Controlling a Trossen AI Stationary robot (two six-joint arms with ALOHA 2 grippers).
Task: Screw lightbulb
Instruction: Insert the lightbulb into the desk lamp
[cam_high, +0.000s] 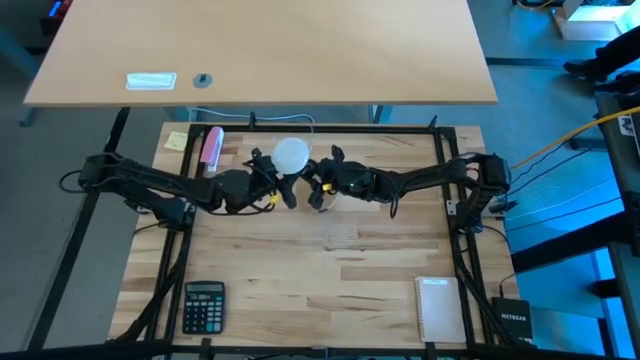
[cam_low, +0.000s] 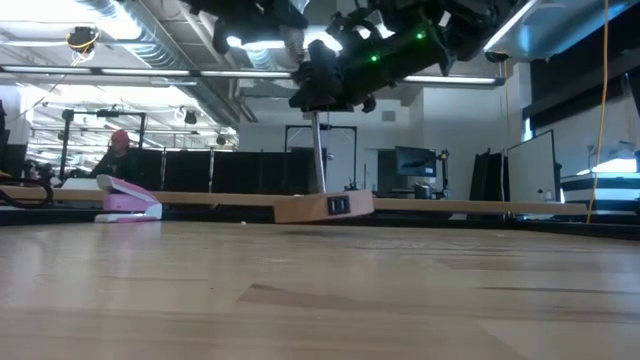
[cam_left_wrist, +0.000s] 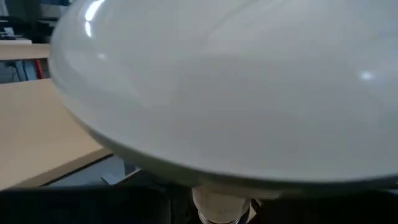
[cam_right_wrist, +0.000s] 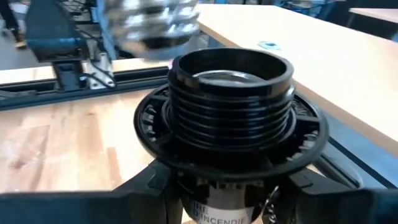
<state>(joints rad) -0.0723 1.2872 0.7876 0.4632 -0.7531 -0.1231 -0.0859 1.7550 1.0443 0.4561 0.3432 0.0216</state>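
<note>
The lightbulb's white globe (cam_high: 291, 154) is lifted above the far middle of the wooden table, and it fills the left wrist view (cam_left_wrist: 224, 93). My left gripper (cam_high: 286, 191) is shut on it. A black threaded socket (cam_right_wrist: 230, 93) tops a thin rod (cam_low: 318, 150) that rises from a wooden base (cam_low: 322, 207) held tilted just off the table. My right gripper (cam_high: 316, 189) is shut on that socket. The bulb's metal screw base (cam_right_wrist: 152, 25) shows blurred just past the socket's mouth, apart from it. My left gripper has the bulb by its pale narrow neck (cam_left_wrist: 221, 205) under the globe. The picture's lower edge cuts off the fingers, so the contact barely shows. The bulb is clear of the table. My right gripper pinches the socket's body (cam_right_wrist: 217, 202) below its wide ring, one finger (cam_right_wrist: 140, 190) on each side, coming level from the table's right. The socket's mouth is uncovered.
A pink stapler (cam_high: 212, 147) and a yellow note (cam_high: 176, 140) lie at the far left. A calculator (cam_high: 204, 305) sits near left, a white pad (cam_high: 436, 308) near right. The near middle of the table (cam_high: 320, 270) is bare wood. A person (cam_low: 118, 150) is in the room behind.
</note>
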